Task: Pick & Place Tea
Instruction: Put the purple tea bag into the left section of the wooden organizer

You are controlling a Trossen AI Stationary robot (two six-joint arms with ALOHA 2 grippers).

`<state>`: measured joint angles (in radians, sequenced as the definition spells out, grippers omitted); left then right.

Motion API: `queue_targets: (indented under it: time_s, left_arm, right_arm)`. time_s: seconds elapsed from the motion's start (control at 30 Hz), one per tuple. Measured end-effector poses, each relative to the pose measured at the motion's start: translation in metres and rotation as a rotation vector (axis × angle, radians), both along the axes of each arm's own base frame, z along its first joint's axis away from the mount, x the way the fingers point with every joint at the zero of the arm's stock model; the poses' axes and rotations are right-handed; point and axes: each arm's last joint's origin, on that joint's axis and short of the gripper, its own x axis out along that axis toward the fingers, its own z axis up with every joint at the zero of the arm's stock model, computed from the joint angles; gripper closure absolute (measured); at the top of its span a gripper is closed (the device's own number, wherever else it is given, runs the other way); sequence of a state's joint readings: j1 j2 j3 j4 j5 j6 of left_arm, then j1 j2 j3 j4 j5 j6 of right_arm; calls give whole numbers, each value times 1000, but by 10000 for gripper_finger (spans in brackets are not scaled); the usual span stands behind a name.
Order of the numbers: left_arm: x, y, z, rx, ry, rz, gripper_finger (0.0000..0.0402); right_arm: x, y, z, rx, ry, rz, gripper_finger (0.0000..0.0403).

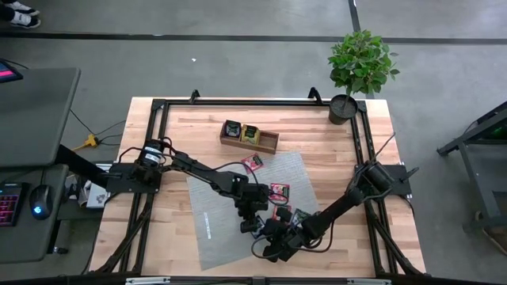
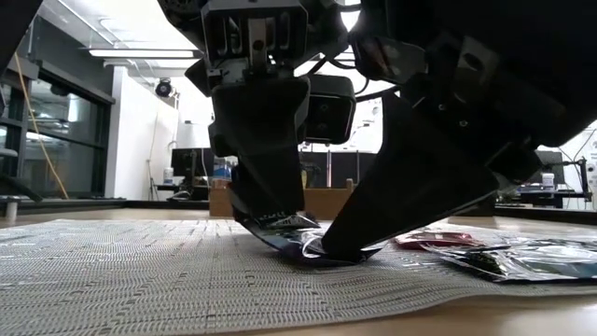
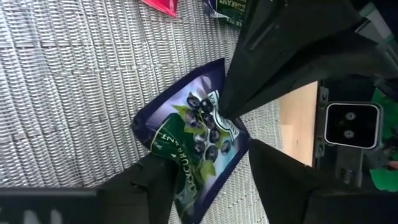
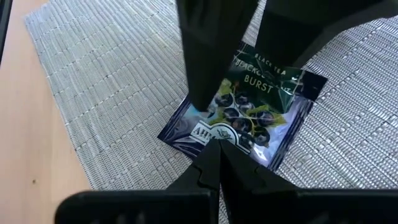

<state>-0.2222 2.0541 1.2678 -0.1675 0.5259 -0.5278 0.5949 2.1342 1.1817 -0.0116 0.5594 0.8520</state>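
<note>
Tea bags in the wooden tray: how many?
2 in the tray: a dark sachet in its left-end compartment, a yellow-green sachet in the middle one. Others may hide underneath.

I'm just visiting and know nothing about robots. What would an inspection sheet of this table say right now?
Surface: wooden table with a grey mat.
Job's things: a blackcurrant sachet lies on the mat; other sachets nearby; two in the tray.
Clutter: potted plant at a corner.
Grippers: left pincer open astride the sachet; right pincer shut, its tip pressing the sachet down.
Cables: a yellow plug beside the table.
Surroundings: desk with keyboard and mouse.
</note>
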Motion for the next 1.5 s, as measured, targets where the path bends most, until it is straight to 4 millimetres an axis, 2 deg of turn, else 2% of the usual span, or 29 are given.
queue_targets:
  time_s: [0.13, 0.3, 0.37, 0.53, 0.77, 1.0, 1.27, 1.37, 1.5]
  left_arm:
    - [0, 0, 0, 9, 1, 6, 264]
    - [-2, 1, -2, 33, 16, 6, 372]
    - [-2, 1, -3, 45, 13, 2, 391]
    - [-3, 1, -3, 54, 14, -4, 398]
    - [-1, 4, -2, 75, -5, 4, 400]
    - [2, 10, 0, 46, -32, -14, 401]
    - [2, 33, 30, 110, -122, 22, 401]
    - [-2, 47, 38, 173, -78, 25, 401]
    - [-1, 65, 66, 296, -61, -11, 401]
  right_arm:
    - [0, 0, 0, 2, 1, 1, 403]
    - [0, 0, 0, 4, 0, 3, 403]
    - [0, 0, 0, 6, 0, 3, 403]
    - [1, 0, 7, 3, -9, 28, 403]
    - [-8, -5, 39, 10, 54, 127, 403]
    - [-35, -17, 83, 18, 206, 180, 403]
    - [-71, -31, 117, -62, 348, 185, 403]
    - [-79, -37, 128, -60, 355, 170, 403]
    - [-86, -46, 140, -70, 354, 110, 402]
